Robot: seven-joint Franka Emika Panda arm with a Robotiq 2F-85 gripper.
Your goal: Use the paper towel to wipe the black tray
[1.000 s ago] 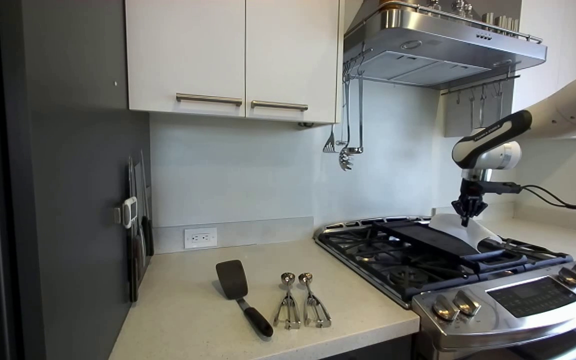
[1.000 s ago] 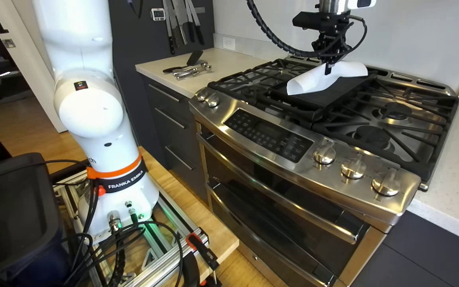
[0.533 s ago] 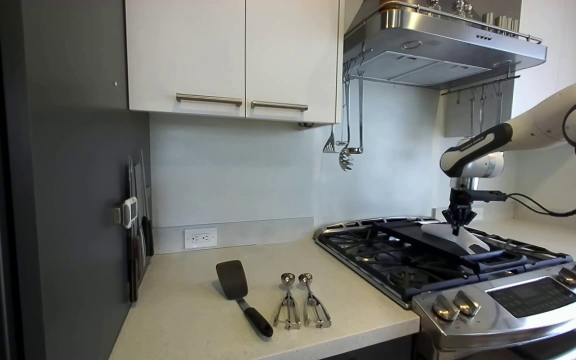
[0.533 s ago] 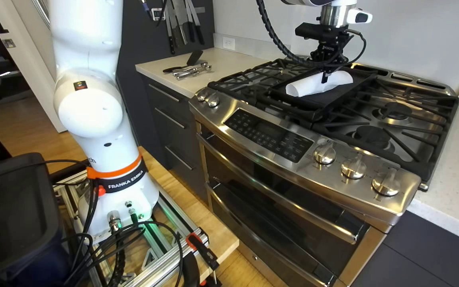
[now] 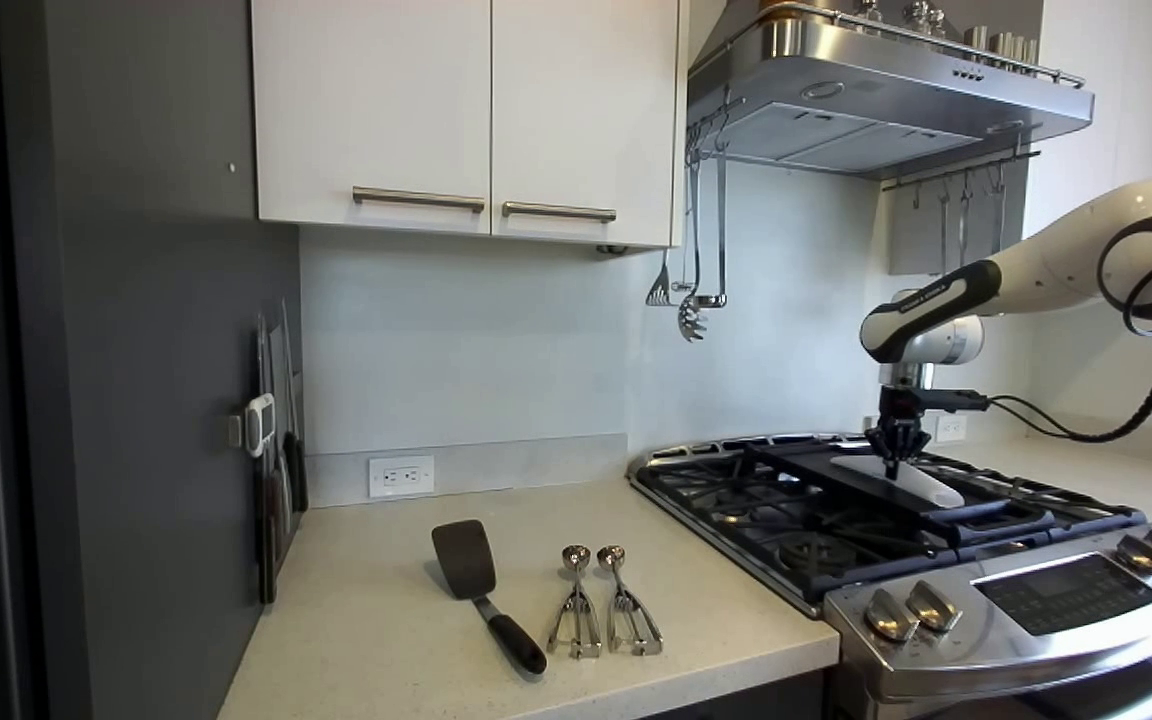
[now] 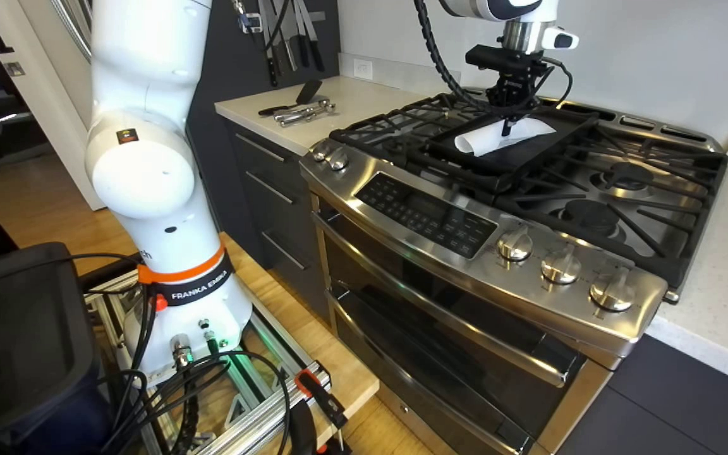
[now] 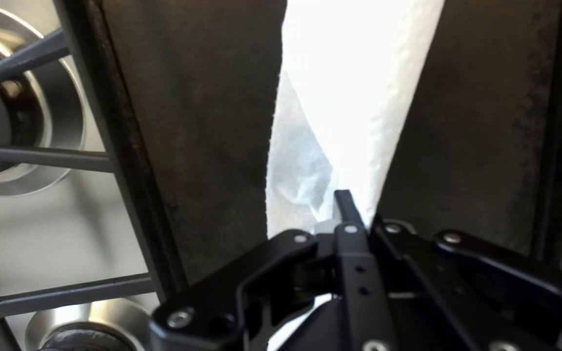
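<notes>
Gripper [image 6: 507, 128] is closed on the paper towel [image 6: 479, 138], pinching it about mid-length. It points down over the black tray [image 6: 519, 158], at 2 o'clock in an exterior view. Towel lies over the tray, inside the long edges. Not flat: the end toward 8 o'clock curls like a tube mouth, the end toward 3 o'clock sits low and tapers. Can't tell how much of the underside touches the tray.

Wrist view: gripper enters from 6 o'clock, towel runs from the fingertips [image 7: 344, 201] toward 12, mostly washed out white. Thinner creased flap on its 9 o'clock side. Brownish-black tray surface shows on the 9 and 3 o'clock sides of the towel. Past the tray edge, around 9 to 10 o'clock, a burner [image 7: 60, 117] with grate bars [image 7: 42, 157] over it.

Tray sits on the stove [image 6: 497, 275].

In an exterior view, arm [image 5: 1056, 270] comes in from 3 o'clock. Worktop [image 5: 366, 600] at 7 o'clock carries a black spatula [image 5: 464, 560], handle toward 5, and near it, at 6 o'clock, two steel scoops [image 5: 576, 557], bowls toward 12.
</notes>
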